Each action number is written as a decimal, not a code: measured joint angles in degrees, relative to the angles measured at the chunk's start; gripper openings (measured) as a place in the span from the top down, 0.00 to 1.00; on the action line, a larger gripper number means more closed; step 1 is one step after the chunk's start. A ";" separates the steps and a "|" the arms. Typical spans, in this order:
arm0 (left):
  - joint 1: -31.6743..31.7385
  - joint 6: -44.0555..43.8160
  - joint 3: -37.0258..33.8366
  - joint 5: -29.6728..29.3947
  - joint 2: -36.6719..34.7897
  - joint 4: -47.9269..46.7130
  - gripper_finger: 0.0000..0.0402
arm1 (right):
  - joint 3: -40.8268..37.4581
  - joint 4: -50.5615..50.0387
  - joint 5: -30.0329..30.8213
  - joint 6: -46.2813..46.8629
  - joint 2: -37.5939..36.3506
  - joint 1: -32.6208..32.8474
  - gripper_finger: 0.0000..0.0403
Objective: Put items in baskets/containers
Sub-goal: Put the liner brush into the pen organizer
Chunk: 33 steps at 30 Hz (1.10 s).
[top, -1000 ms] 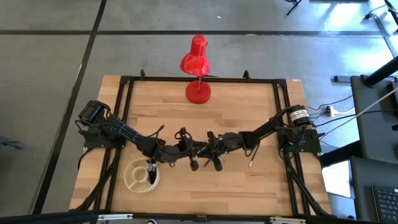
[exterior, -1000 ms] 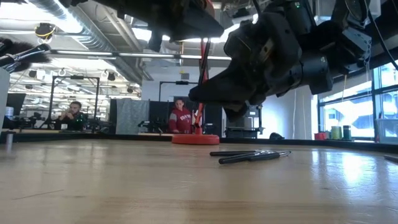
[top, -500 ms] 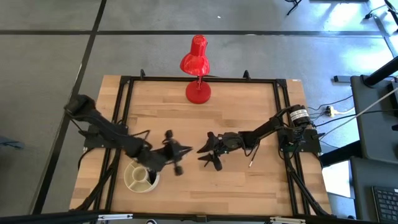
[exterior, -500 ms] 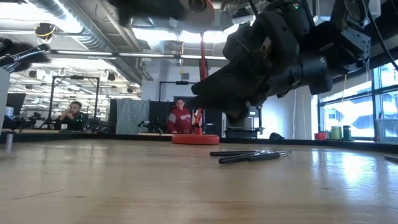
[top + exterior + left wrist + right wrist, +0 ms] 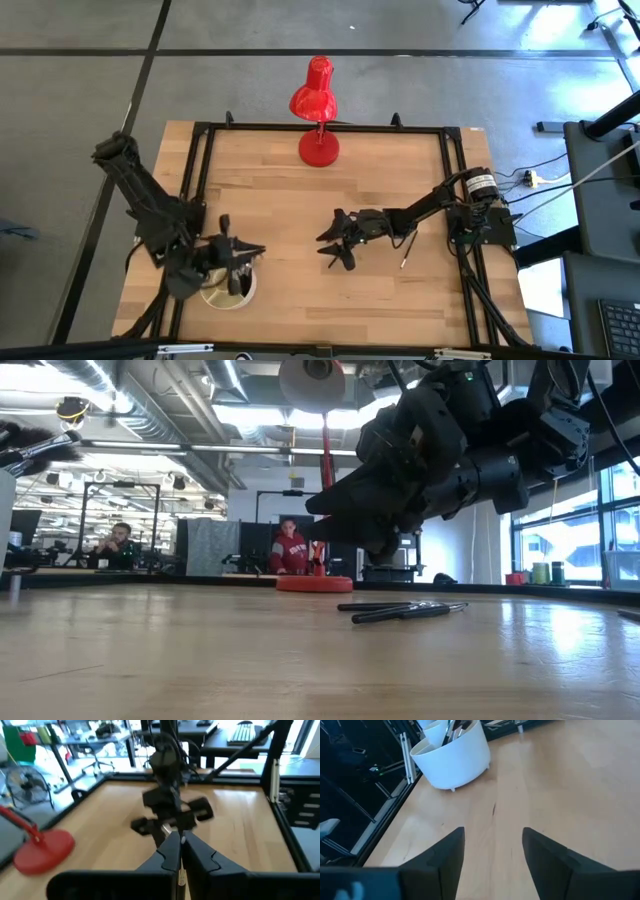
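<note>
Table (image 5: pixel 400 300) of light wood, red lamp (image 5: pixel 318 105) at the far edge. Cream dish (image 5: pixel 215 293) at the near left, half hidden under the left gripper (image 5: pixel 238 262), fingers pinched on one thin brush (image 5: pixel 181 865). Brushes stand in the dish (image 5: pixel 451 755). Right gripper (image 5: pixel 332 243) mid-table, fingers wide, empty. Loose brushes (image 5: pixel 400 609) on the table, blurred

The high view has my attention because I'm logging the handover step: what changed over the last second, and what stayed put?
The left gripper drew back from the middle of the table to above the dish, shut on a thin brush. The right gripper, open and empty, barely shifted, near mid-table. The loose brushes, the dish and the red lamp kept their places.
</note>
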 joint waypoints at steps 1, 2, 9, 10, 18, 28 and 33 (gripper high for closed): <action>-0.91 -2.78 0.00 -0.27 0.52 -1.43 0.98 | 0.00 0.00 0.01 0.01 0.00 -0.01 0.52; -1.80 -5.58 0.00 -0.55 0.98 -2.44 0.98 | 0.01 0.00 0.00 0.05 0.00 0.00 0.52; -7.24 -17.97 0.00 0.34 3.24 -2.98 0.98 | -0.01 0.00 -0.01 0.60 0.00 0.04 0.53; -7.86 -19.08 0.00 0.62 3.27 -3.11 0.98 | -0.01 0.00 -0.01 0.60 0.00 0.04 0.53; -9.49 -29.57 0.00 4.39 3.27 -17.02 0.98 | -0.02 0.00 1.11 1.08 0.00 0.01 0.53; -6.39 -46.35 -0.02 9.80 3.27 -28.11 0.93 | 0.15 0.09 1.52 2.77 -0.02 -0.71 0.53; -6.39 -46.36 -0.02 9.80 3.27 -28.03 0.87 | 0.17 -0.08 -0.06 6.47 -0.02 -0.98 0.53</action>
